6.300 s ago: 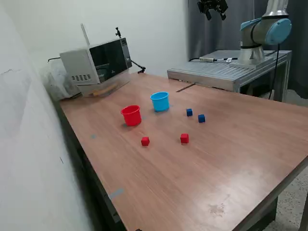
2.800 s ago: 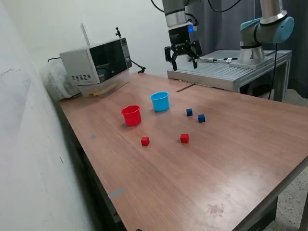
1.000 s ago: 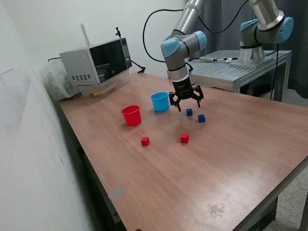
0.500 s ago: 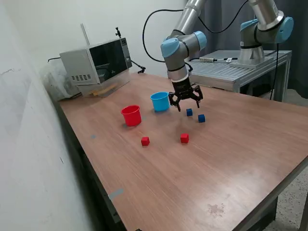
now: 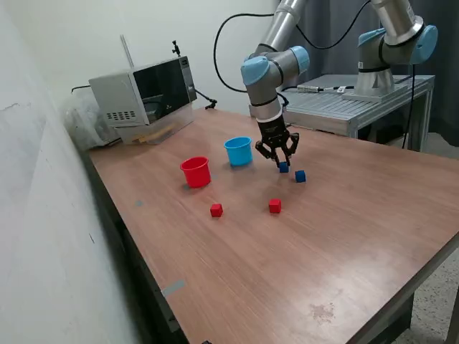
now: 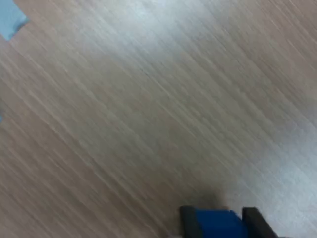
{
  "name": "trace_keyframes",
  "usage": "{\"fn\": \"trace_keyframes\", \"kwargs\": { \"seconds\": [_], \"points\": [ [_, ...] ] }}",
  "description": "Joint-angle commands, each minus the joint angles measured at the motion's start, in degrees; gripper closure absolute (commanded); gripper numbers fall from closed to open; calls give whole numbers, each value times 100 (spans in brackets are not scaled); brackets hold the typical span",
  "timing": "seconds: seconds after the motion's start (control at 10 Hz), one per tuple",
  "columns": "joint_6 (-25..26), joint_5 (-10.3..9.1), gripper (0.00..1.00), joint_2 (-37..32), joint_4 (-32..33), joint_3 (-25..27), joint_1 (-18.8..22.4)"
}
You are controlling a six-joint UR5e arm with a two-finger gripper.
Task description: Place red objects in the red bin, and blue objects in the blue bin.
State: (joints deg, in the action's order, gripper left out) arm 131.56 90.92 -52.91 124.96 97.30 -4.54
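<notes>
The gripper (image 5: 282,163) has closed its fingers on the blue cube (image 6: 218,224); the cube looks light and rigid, best held by flat opposite faces.

Silver arm (image 5: 276,29), light-blue joint caps, black cable, black claw (image 5: 282,162)

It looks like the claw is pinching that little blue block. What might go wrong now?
The gripper has a dark blue cube between its fingers, but the wrist view shows the grip only partly, so it may slip. The second dark blue cube sits close by and might get nudged.
</notes>
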Motion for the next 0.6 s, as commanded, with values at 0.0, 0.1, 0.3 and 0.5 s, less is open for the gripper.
{"fn": "trace_keyframes", "kwargs": {
  "seconds": [0.0,0.1,0.3,0.5],
  "points": [
    [80,92,100,0,11,-9,-3],
    [81,136,100,-52,2,-18,-46],
    [98,146,100,-516,-50,-18,-82],
    [133,128,100,-973,-77,-88,-134]
  ]
}}
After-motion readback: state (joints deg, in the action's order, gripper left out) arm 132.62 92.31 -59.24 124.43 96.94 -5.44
